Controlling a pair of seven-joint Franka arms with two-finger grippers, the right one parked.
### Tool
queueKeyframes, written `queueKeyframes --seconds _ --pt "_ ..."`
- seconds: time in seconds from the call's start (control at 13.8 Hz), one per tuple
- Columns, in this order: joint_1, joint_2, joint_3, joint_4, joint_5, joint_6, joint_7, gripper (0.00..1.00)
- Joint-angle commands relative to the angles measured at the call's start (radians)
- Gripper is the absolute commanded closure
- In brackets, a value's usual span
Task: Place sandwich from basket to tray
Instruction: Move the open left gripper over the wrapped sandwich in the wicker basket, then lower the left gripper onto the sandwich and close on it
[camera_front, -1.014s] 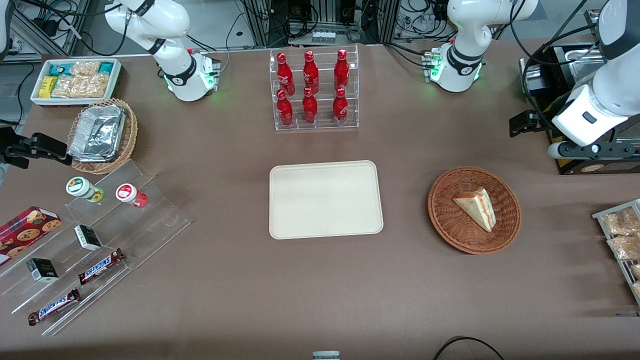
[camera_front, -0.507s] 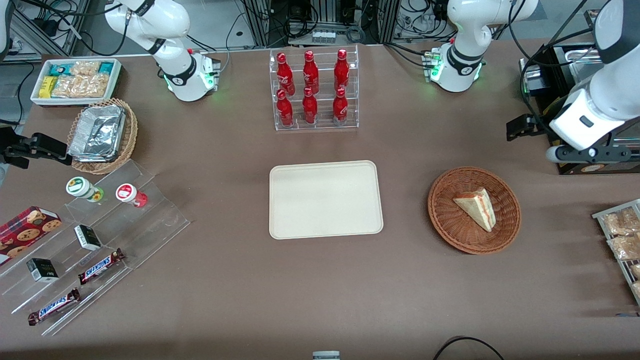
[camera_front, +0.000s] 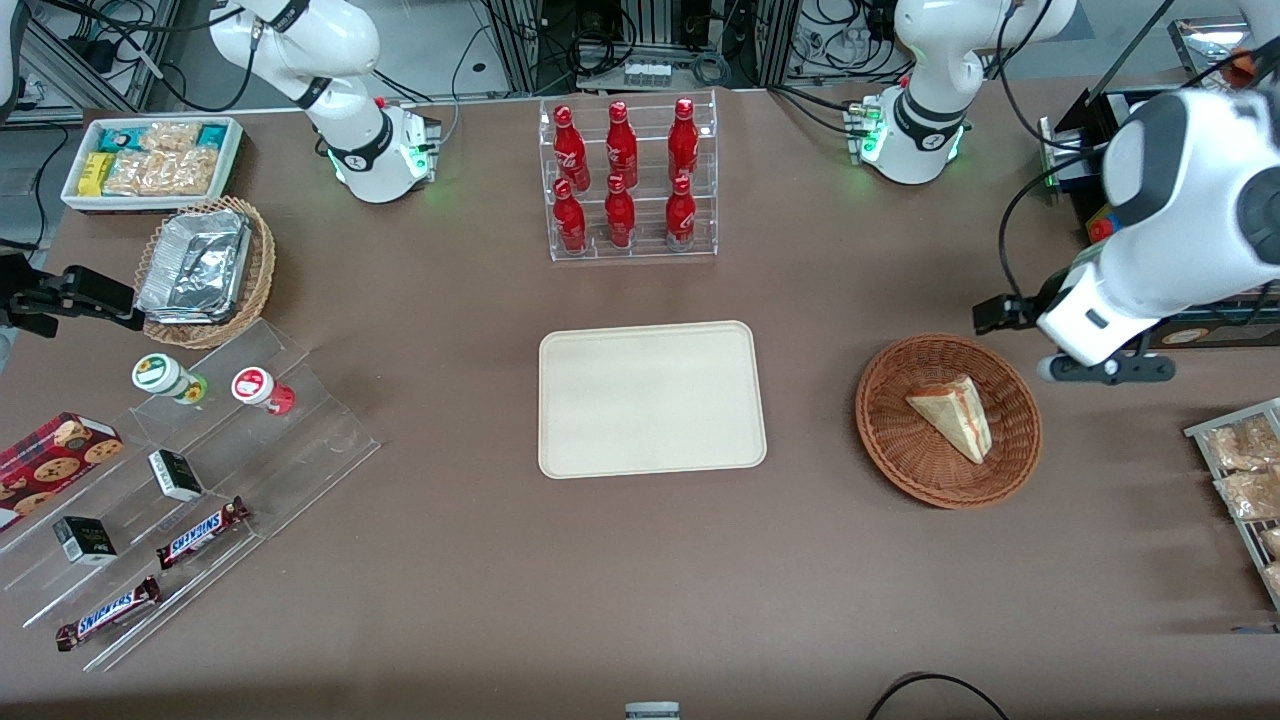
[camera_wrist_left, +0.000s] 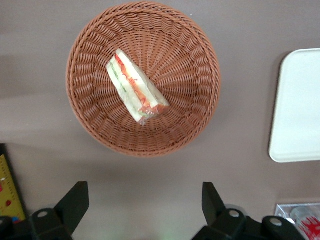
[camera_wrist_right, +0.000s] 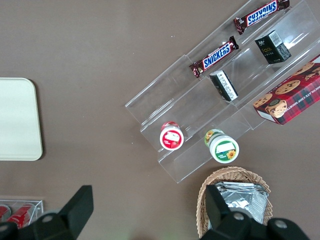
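Inside round reddish-brown wicker basket (camera_front: 948, 420): triangular pale-bread sandwich (camera_wrist_left: 135, 87), untouched. Cream rectangular plastic tray (camera_front: 651, 398) bare. Gripper (camera_wrist_left: 141, 206) above basket's rim, fingers wide, empty. Pick and transfer remain.

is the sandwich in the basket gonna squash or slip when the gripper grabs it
Probably squashes: the sandwich shows soft pale bread over layered filling. A clear wrap seems to cover it, so it may slip. It lies flat in the basket, unlikely to roll. The gripper hangs open, beside the basket.

Your end effector (camera_wrist_left: 144, 202) hangs open above the desk (camera_front: 640, 560), just beside the basket (camera_front: 890, 450). The sandwich (camera_front: 952, 414) lies in that basket; the tray (camera_front: 650, 400) sits well apart, toward the parked arm's end.
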Motion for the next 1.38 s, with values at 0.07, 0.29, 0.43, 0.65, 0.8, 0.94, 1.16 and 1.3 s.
queueKeyframes --seconds 0.07,0.29,0.43,0.65,0.8,0.94,1.16,1.3 --pt "-0.002 0.032 0.01 -0.077 0.008 0.123 -0.019 0.0" --pt "0.001 0.085 0.013 -0.086 0.008 0.183 -0.022 0.0" --pt "0.001 0.105 0.014 -0.121 0.016 0.249 -0.047 0.0" --pt "0.001 0.105 0.014 -0.157 0.022 0.31 -0.27 0.0" --pt "-0.002 0.116 0.013 -0.154 0.024 0.327 -0.5 0.0" --pt "-0.004 0.127 0.013 -0.154 0.024 0.346 -0.597 0.0" --pt "-0.007 0.15 0.013 -0.154 0.024 0.384 -0.691 0.0" --pt "-0.009 0.159 0.013 -0.154 0.024 0.399 -0.699 0.0"
